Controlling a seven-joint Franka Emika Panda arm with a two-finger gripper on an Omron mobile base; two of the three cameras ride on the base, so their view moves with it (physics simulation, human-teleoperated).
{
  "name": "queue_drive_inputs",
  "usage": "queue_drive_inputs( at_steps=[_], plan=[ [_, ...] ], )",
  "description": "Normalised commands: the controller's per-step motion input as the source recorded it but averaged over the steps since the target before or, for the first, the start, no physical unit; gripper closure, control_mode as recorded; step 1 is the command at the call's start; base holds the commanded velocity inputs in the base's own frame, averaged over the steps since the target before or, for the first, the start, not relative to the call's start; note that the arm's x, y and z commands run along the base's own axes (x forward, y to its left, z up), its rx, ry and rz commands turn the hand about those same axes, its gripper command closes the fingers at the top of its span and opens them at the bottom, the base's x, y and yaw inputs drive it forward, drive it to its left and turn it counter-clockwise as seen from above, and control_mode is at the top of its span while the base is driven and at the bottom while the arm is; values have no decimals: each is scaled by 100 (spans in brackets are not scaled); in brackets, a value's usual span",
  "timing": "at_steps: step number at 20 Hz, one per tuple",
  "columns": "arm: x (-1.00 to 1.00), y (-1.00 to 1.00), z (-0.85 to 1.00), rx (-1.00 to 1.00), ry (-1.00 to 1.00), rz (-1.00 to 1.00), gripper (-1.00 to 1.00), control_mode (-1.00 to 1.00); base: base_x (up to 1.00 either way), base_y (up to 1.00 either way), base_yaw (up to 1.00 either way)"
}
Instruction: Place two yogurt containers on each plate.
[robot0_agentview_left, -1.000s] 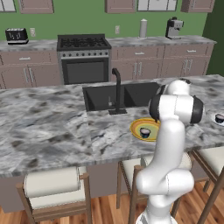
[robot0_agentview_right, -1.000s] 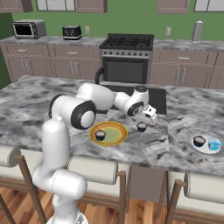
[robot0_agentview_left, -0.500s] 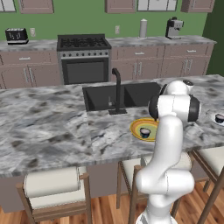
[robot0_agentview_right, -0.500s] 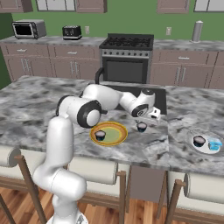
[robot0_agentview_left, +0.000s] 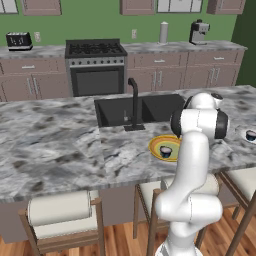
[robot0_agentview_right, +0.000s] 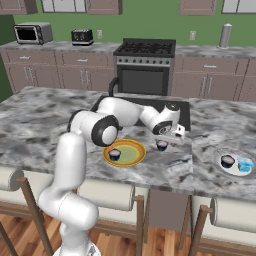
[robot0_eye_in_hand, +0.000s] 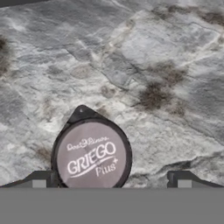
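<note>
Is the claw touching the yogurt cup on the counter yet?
Cannot tell. In the hand view the yogurt cup sits between the open claw tips, hard against one tip, with no plain gap or contact there.

1. Rises white from the lower left of the right base view, bends at a dark shoulder joint, then reaches toward 3 o'clock.
2. Forearm stretched low over the desk, wrist turned downward at its far end.
3. Claw (robot0_agentview_right: 167, 141) pointed down, hovering just above the desk.
4. Jaws spread wide, holding nothing; in the hand view, dark fingertips (robot0_eye_in_hand: 38, 179) at 7 and 5 o'clock, well apart.
</note>
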Motion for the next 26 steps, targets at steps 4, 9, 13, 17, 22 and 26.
queue_drive_inputs(
  at_steps=[4,9,13,17,22,26],
  plan=[
    [0,6,-10,0,0,4,-100,-100,0,0,0],
    [2,14,-3,0,0,1,-100,-100,0,0,0],
    [5,16,0,0,0,0,-100,-100,0,0,0],
    [13,11,-7,0,0,0,-100,-100,0,0,0],
    [24,-2,-25,0,0,2,-100,-100,0,0,0],
    [26,0,-14,0,0,2,-100,-100,0,0,0]
  ],
)
